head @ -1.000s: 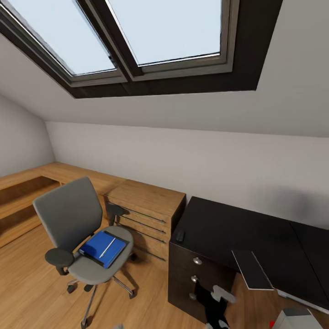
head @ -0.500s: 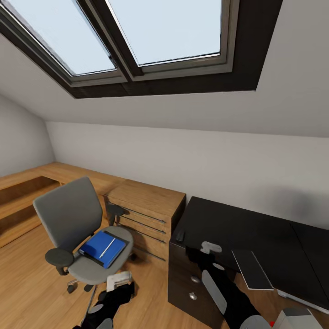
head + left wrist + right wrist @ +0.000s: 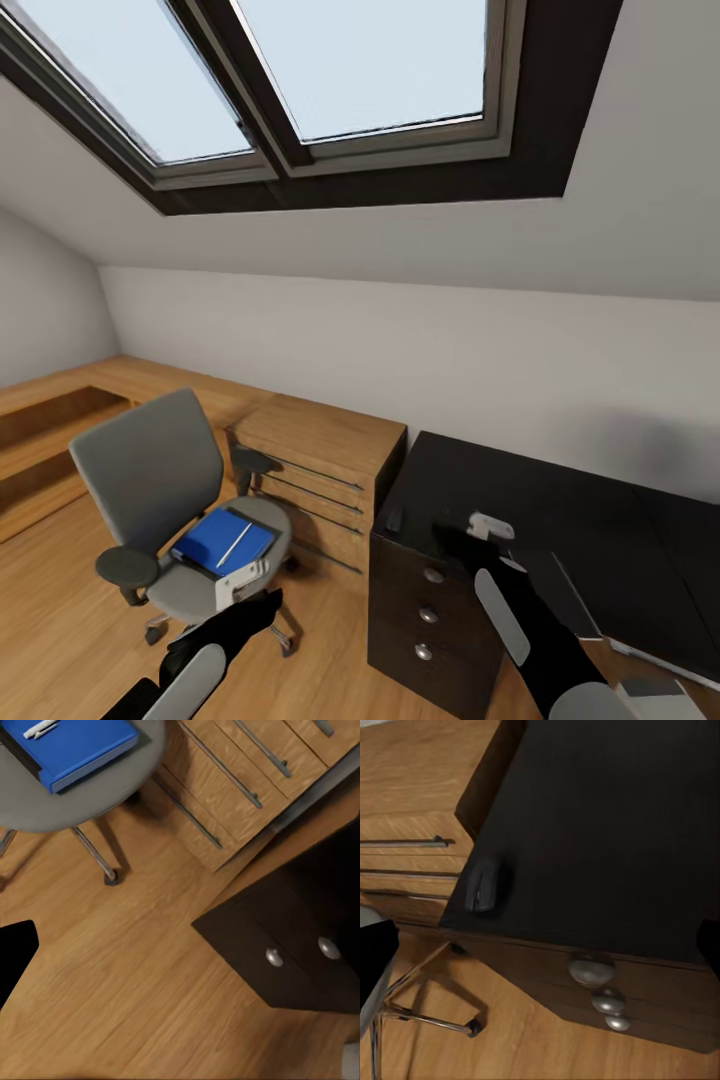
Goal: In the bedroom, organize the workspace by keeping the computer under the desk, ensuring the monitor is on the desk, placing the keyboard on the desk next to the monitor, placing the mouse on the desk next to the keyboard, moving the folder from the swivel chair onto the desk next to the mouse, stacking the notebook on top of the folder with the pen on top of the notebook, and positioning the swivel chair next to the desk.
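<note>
1. Black and white, the left gripper [image 3: 243,582] is hanging just before the front edge of the swivel chair [image 3: 150,475] seat; I cannot tell how far its fingers are spread, and it is gripping nothing visible.
2. Over the desk [image 3: 520,500] corner the right gripper [image 3: 487,525] is hovering, empty; its finger gap cannot be read either.
3. On the seat the blue folder [image 3: 220,541] is lying flat, with the pen [image 3: 235,542] resting on top.
4. Near the desk's corner edge, above the drawer knobs [image 3: 591,970], the mouse [image 3: 482,886] is sitting.
5. Behind the chair a light-wood drawer chest [image 3: 320,470] is standing against the desk's side.
</note>
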Robot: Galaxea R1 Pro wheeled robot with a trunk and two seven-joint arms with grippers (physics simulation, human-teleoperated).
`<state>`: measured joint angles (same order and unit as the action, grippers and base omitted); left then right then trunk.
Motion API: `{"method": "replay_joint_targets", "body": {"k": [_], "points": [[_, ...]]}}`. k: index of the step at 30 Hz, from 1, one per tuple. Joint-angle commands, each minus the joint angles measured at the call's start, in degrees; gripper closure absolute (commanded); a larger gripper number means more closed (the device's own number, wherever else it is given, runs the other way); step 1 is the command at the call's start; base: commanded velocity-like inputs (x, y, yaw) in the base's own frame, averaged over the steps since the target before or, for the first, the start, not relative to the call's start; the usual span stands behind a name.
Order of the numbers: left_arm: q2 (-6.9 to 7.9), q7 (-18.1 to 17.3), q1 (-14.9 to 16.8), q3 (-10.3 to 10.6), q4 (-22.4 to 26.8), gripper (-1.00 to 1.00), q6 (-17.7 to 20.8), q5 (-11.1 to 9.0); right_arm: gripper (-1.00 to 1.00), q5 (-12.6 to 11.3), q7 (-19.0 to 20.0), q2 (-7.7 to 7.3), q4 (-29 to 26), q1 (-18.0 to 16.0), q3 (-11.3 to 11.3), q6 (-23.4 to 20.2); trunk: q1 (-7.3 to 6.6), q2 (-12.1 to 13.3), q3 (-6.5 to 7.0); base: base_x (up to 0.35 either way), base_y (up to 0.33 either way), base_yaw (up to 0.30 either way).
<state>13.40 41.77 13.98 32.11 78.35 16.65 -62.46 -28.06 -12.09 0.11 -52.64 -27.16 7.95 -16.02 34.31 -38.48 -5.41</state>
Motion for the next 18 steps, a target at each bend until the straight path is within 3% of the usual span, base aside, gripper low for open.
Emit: {"method": "replay_joint_targets", "body": {"k": [1, 9, 18], "points": [[0.01, 0.3, 0.1, 0.2, 0.0, -1.0, 0.1, -0.1, -1.0, -0.5, -0.5, -0.07, -0.1, 0.0, 0.1, 0.1, 0.04, -0.1, -0.11, 0.264, 0.021, 0.0], [-0.12, 0.1, 0.1, 1.0, 0.2, -1.0, 0.2, 0.1, -1.0, -0.3, -0.5, -0.11, 0.2, 0.0, 0.1, 0.4, 0.04, -0.1, -0.2, 0.273, 0.171, 0.027], [-0.15, 0.2, 0.1, 3.2, 0.2, -1.0, 0.2, 0.8, -1.0, -0.3, -0.5, -0.03, 0.6, 0.0, 0.1, 0.4, 0.04, -0.1, -0.63, 0.249, 0.217, 0.148]]}}
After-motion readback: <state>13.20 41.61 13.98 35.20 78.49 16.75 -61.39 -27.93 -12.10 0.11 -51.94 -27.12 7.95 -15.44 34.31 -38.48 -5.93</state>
